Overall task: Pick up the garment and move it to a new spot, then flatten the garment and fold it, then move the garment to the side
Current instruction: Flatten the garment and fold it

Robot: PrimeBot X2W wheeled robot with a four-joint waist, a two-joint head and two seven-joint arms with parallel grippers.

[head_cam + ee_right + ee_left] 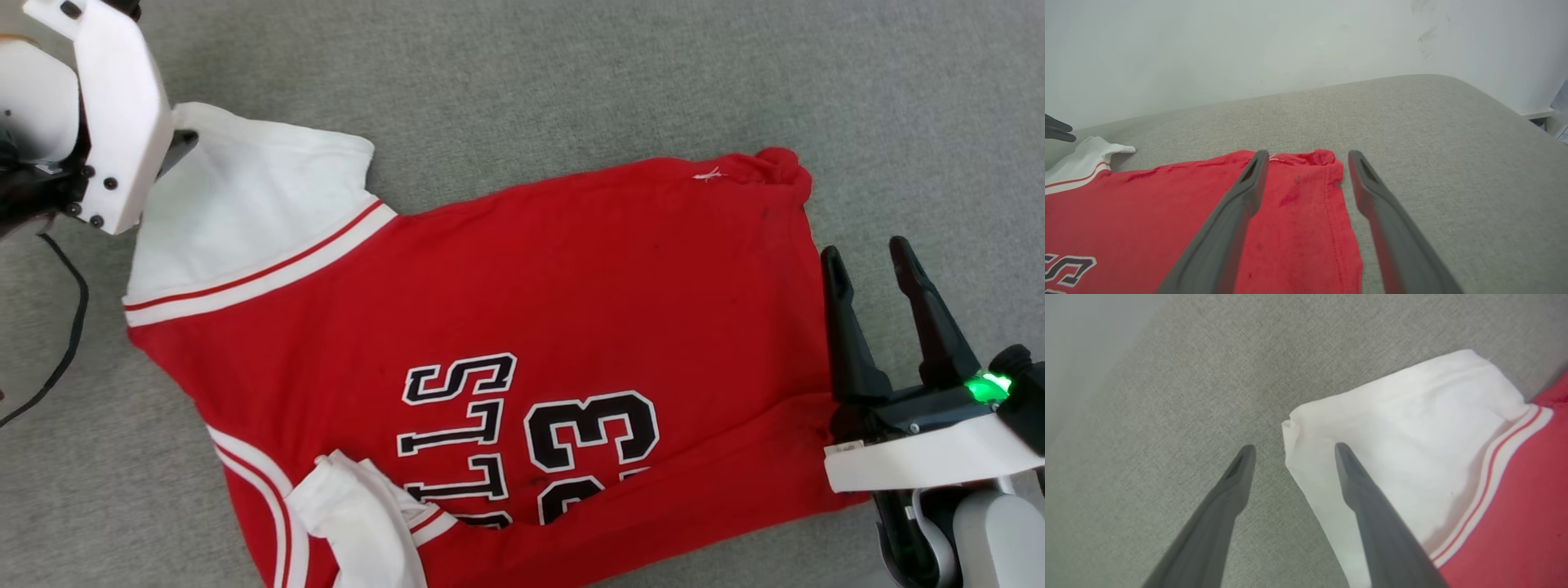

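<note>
Grey fabric surface [571,82], red jersey [571,269] lettered "LLS", numbered "23"

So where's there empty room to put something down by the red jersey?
Bare grey fabric surface runs beyond the jersey toward the wall, and right of its hem around the right gripper. Another patch lies left of the white sleeve by the left gripper. The middle is all jersey.

jersey [571,269] spread out, right end effector [865,249] open
</note>
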